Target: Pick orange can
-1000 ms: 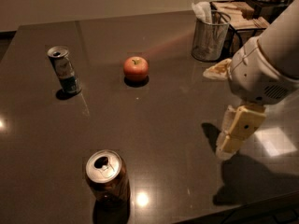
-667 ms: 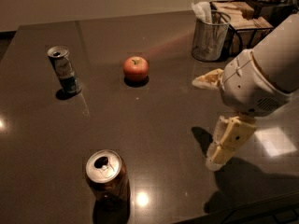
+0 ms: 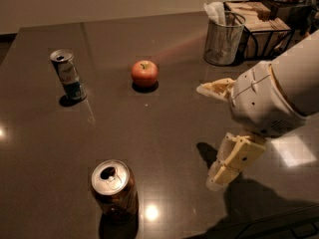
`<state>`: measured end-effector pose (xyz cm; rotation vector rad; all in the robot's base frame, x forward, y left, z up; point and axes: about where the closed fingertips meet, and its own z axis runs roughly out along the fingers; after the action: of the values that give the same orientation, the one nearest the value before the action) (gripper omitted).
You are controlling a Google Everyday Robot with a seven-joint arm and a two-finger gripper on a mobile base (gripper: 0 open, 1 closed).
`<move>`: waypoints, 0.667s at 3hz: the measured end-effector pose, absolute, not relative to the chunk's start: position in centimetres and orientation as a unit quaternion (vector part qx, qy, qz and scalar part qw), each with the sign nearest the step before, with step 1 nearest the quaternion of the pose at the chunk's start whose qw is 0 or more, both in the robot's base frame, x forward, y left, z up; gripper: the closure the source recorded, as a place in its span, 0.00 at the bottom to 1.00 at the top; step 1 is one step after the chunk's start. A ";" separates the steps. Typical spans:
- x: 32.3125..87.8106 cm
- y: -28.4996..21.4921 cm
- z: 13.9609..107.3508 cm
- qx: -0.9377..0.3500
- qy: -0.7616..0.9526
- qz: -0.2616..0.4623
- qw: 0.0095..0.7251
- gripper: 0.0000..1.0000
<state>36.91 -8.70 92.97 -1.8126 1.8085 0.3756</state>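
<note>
Barely started tbh: orange can point(image 3: 114, 187) sits untouched on the desk point(image 3: 164, 128), gripper point(image 3: 208, 136) hovers to its right, fingers point(image 3: 237, 158) spread, empty.

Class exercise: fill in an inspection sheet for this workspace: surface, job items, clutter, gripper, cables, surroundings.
Surface: dark glossy table with light glints.
Job's things: orange can upright near the front edge, untouched.
Clutter: slim can far left, apple mid-table, mesh cup and wire rack back right.
Gripper: open, above the table's right side, apart from the orange can.
Cables: nothing seen.
Surroundings: pale wall behind.
</note>
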 end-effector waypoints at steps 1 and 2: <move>37.0 -8.6 93.1 -0.673 0.672 0.135 0.277 0.00; 36.3 -7.2 93.2 -0.678 0.659 0.161 0.282 0.00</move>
<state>36.28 -7.19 93.19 -1.8159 1.7661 0.4313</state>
